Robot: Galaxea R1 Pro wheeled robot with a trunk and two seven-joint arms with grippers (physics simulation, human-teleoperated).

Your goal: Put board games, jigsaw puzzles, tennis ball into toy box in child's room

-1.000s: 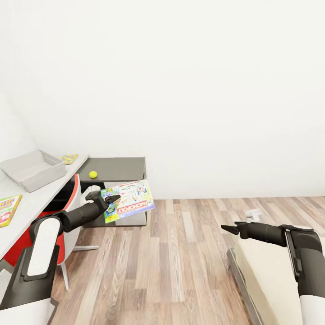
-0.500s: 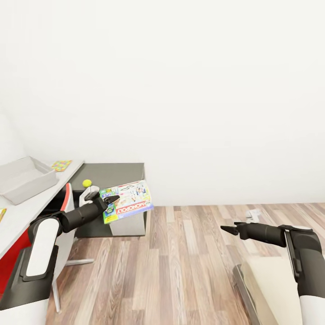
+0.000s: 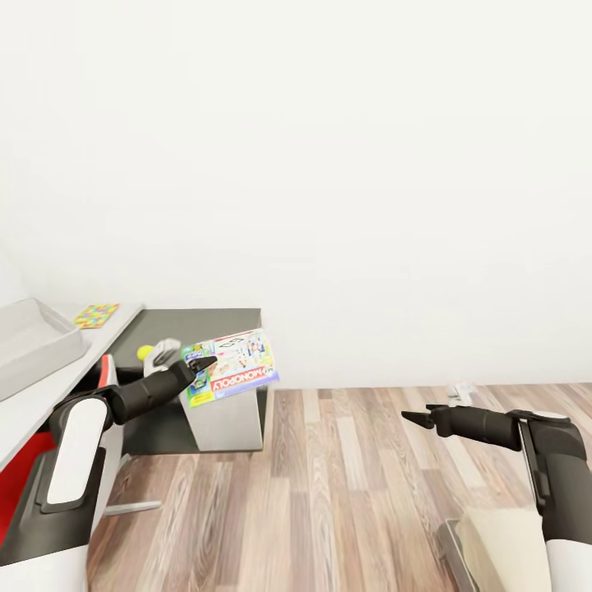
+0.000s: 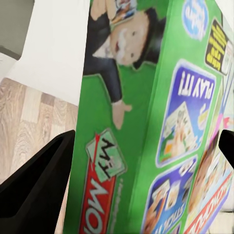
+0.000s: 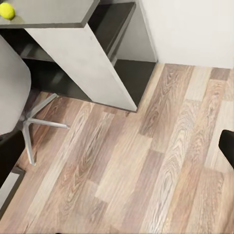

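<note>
A grey toy box (image 3: 33,349) and jigsaw puzzle (image 3: 96,315) sit on the counter (image 3: 33,403); the left gripper (image 3: 200,363) is clamped on a green-edged board game (image 3: 234,367) beside the tennis ball (image 3: 145,352), while the right gripper (image 3: 415,419) hangs empty, jaws apart, over wood floor (image 3: 329,493).

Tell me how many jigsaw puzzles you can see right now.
1: a thin multicolour jigsaw puzzle board lies on the pale grey-white table, beyond the light-grey toy box. The second may be out of frame.

The table (image 3: 49,386) carries toy box (image 3: 33,341), jigsaw puzzle (image 3: 96,315); the dark grey cabinet, tennis ball (image 3: 145,352).
</note>
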